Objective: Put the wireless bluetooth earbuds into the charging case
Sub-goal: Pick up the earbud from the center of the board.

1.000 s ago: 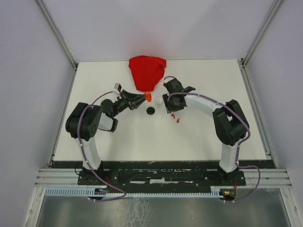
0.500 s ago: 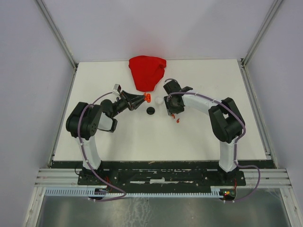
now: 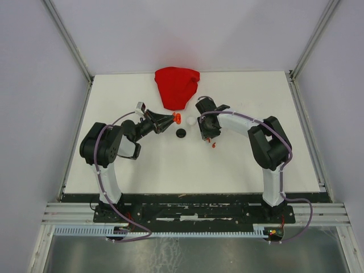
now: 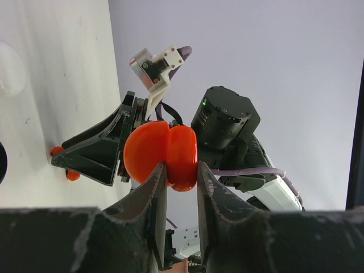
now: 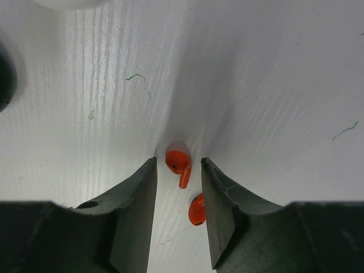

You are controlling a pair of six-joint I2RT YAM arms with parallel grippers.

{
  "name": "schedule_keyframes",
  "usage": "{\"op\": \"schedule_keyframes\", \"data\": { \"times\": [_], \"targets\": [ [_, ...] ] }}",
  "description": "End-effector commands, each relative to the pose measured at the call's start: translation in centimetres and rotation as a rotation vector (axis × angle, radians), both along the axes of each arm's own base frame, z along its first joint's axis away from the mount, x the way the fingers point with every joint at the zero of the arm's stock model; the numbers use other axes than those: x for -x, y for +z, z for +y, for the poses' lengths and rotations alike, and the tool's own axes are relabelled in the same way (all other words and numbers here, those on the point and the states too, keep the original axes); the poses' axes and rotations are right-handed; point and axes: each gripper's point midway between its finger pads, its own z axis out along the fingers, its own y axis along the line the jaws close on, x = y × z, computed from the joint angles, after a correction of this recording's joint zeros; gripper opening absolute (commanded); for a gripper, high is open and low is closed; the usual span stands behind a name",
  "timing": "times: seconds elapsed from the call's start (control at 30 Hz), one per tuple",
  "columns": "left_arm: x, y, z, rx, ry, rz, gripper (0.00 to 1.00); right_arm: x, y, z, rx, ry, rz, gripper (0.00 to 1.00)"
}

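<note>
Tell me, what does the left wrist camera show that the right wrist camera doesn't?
Only left wrist: a red case pinched in the left gripper, the right arm beyond it. Only right wrist: the right gripper's open fingers straddling one red earbud, untouched, a second earbud beside it. Both: those two earbuds and the white table.

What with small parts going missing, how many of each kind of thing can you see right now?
Round disc-shaped charging cases: 3 (red case, black case, white case)
Tiny red stemmed earbuds: 2
Large red cloth: 1
Total: 6
</note>
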Motion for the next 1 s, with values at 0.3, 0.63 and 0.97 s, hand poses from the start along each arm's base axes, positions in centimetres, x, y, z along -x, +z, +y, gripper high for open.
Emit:
{"op": "schedule_keyframes", "data": {
  "times": [0.3, 0.63, 0.97],
  "targets": [
    [1.34, 3.51, 0.29, 0.066, -0.026, -0.155, 0.03, -1.24, 0.51, 1.06, -0.023, -0.008, -0.025, 0.41],
    [1.41, 3.6, 0.32, 0.066, -0.027, -0.159, 0.03, -1.16, 0.33, 0.92, -0.018, -0.009, -0.018, 0.36],
    [1.34, 3.65, 0.36, 0.066, -0.027, -0.161, 0.03, -1.21, 0.44, 0.75, -0.008, -0.01, -0.018, 0.31]
  ]
}}
